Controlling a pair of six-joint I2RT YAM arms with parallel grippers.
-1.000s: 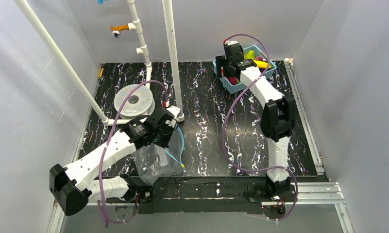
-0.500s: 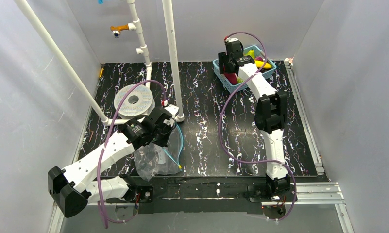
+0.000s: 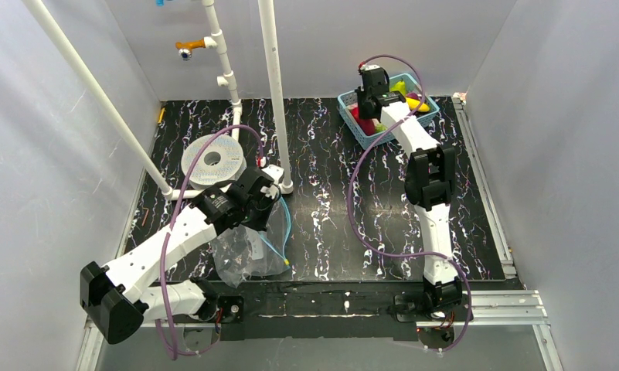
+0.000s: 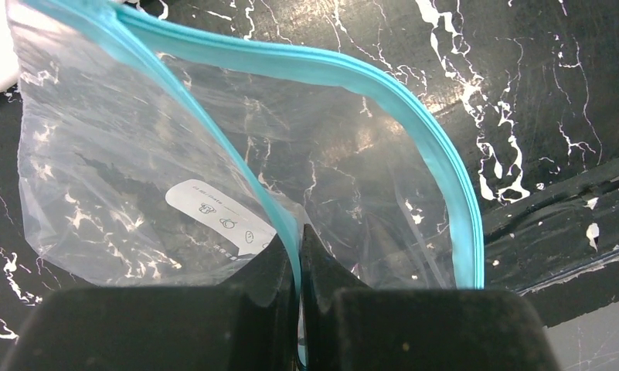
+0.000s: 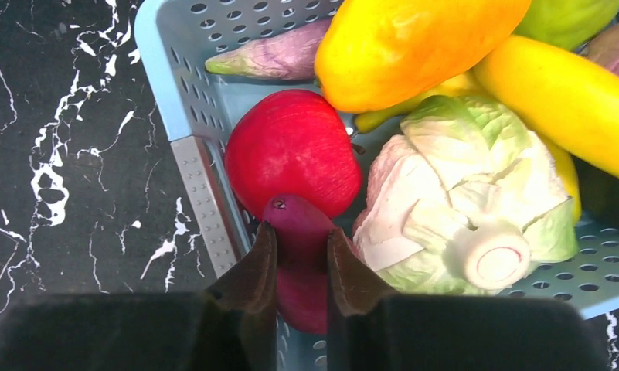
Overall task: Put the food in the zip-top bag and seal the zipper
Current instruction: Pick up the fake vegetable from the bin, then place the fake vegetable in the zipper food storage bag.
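The zip-top bag (image 4: 136, 170) hangs clear and crinkly with its mouth spread, a white label (image 4: 213, 220) on one side. My left gripper (image 4: 298, 236) is shut on the near side of the light-blue zipper (image 4: 414, 108). Seen from above, the bag (image 3: 248, 255) lies at the front left below this gripper (image 3: 266, 202). At the back, my right gripper (image 5: 300, 229) reaches into the light-blue basket (image 5: 167, 62) and is shut on a magenta piece (image 5: 294, 212). A red apple (image 5: 290, 151) lies just beyond it. An orange-yellow piece (image 5: 406, 46) and a yellow banana (image 5: 561, 100) lie further right.
A toy cabbage (image 5: 460, 193) and a pale purple vegetable (image 5: 267, 58) also fill the basket (image 3: 358, 136). White pipes (image 3: 273, 85) rise from the table's middle left. A grey spool (image 3: 212, 161) lies beside them. Grey walls close in on three sides.
My right gripper dipped into the basket's left side and its jaws closed from wide open onto the magenta piece. The left arm and bag barely shifted.
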